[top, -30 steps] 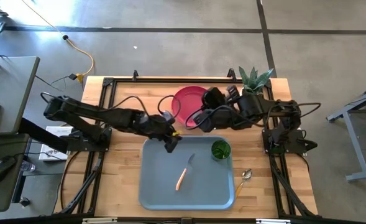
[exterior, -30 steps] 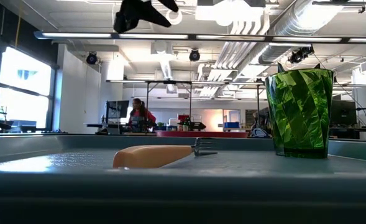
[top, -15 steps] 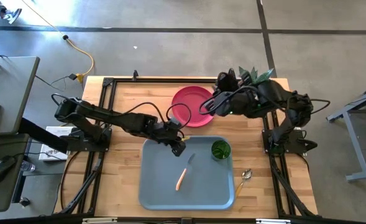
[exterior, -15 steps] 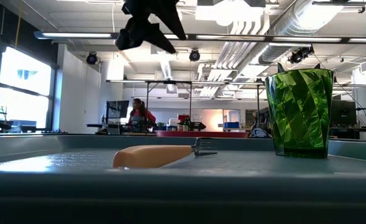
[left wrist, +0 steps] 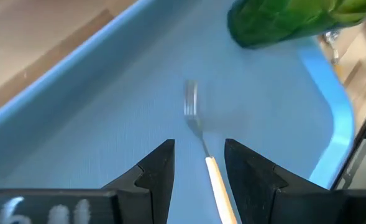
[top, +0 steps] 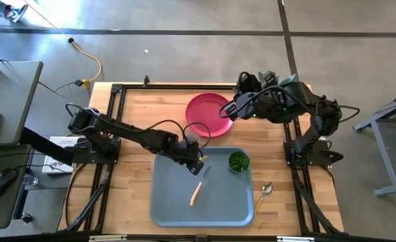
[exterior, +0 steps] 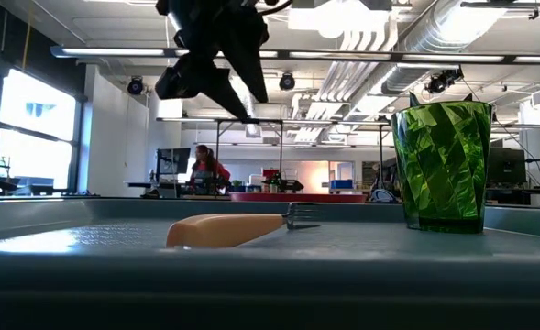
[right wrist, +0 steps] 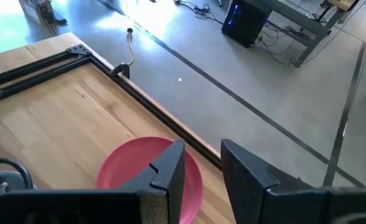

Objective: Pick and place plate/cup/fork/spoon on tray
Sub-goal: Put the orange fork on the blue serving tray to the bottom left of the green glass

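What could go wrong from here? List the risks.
1. The open left gripper hangs over the fork already lying on the tray; descending could knock it or the nearby cup.
2. The plate and spoon sit off the tray; the open right gripper could push the plate.

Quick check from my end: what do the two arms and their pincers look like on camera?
Both arms are dark, jointed, with black cables looping along them. The left pincer has two dark angular fingers and white markings on its base; the right pincer has matching dark fingers.
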Controlling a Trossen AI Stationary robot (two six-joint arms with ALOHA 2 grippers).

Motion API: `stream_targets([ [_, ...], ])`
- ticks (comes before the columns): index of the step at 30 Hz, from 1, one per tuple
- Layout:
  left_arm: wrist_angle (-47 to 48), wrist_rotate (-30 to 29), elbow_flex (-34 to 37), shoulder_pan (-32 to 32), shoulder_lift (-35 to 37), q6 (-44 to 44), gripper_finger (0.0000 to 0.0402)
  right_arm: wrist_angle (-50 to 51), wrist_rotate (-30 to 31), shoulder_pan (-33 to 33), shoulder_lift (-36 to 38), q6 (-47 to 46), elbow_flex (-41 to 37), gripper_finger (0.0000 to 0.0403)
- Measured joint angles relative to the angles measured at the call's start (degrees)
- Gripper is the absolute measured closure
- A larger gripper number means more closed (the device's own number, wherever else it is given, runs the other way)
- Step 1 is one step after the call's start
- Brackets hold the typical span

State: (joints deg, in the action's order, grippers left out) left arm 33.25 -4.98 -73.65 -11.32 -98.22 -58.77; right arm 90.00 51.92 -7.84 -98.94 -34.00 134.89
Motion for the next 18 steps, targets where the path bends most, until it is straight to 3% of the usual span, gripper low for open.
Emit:
stream_targets([
  [18,-1.41,-0.44,0.00,-2.13,-5.18,-7.04,0.0271,0.02,0.08,0.00,-0.07,0.74,0.00,0.0309],
])
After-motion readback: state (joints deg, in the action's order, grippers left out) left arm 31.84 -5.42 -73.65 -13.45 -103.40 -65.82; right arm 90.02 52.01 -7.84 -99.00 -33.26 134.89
